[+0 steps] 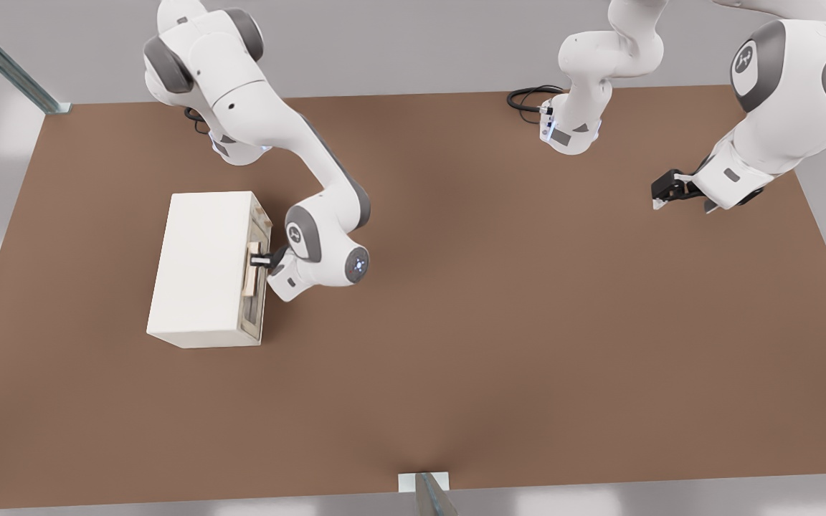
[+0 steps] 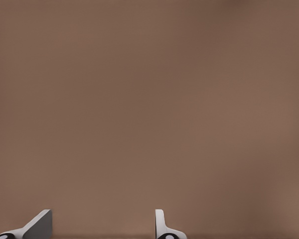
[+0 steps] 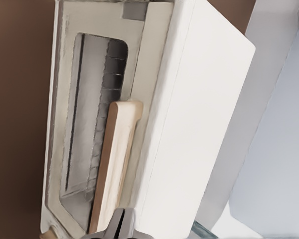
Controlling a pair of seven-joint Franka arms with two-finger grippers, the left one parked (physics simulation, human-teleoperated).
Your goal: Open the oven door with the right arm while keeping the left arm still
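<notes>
Oven door [image 1: 257, 276] looks shut on the oven [image 1: 201, 269]. Gripper [image 1: 260, 260] sits at its tan handle [image 1: 250, 269], fingers closed beside it.

Brown table [image 1: 499, 344]; cream oven [image 1: 201, 269] on it, front view's left.

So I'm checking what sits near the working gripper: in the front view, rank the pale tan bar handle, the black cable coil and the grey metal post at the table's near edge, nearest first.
From the working arm's black two-finger gripper:
1. Pale tan bar handle, right at the gripper on the oven's front.
2. Grey metal post, at the table's near edge, around its middle.
3. Black cable coil, at the far edge.
</notes>
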